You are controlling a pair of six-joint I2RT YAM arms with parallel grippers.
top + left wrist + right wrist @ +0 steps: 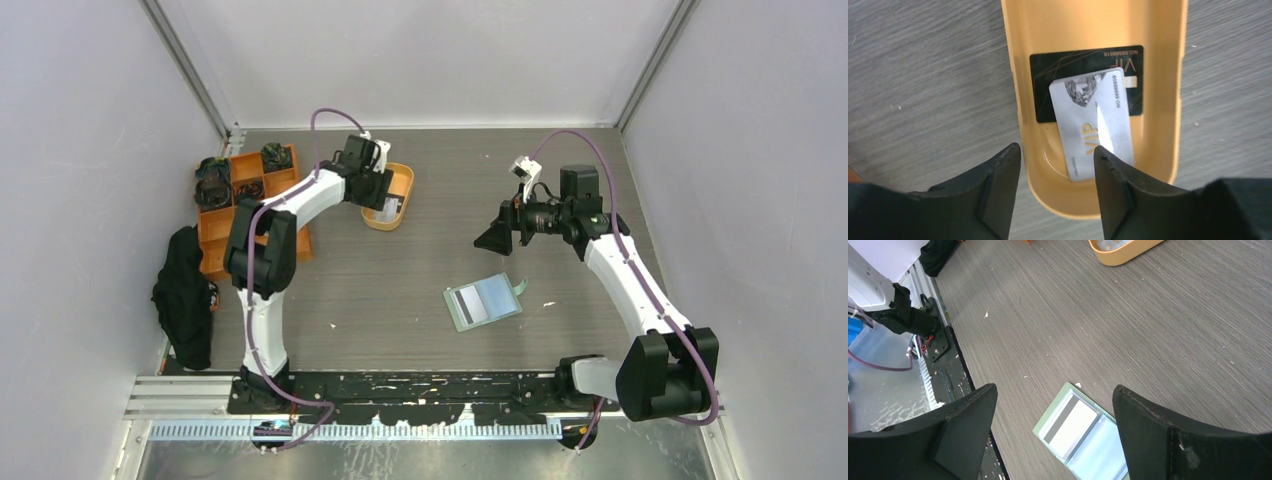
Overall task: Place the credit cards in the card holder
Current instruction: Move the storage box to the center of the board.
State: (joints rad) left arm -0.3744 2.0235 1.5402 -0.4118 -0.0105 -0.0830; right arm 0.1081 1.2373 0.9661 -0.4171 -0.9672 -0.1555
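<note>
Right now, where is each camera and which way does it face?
Top external: above and behind, looking down on the table; both arms show.
Left wrist: on the left arm, looking down at credit cards in the orange tray; left gripper shows.
Right wrist: on the right arm, angled down at the card holder; right gripper shows.
Shared: all three show the tray.

The surface [923, 90] is matt grey with a fine wood grain. The tray [1010, 75] looks like smooth, faintly shiny orange plastic; the white card [1088, 125] is glossy, catching glare. The left end effector [1057, 148] looks matt black.
</note>
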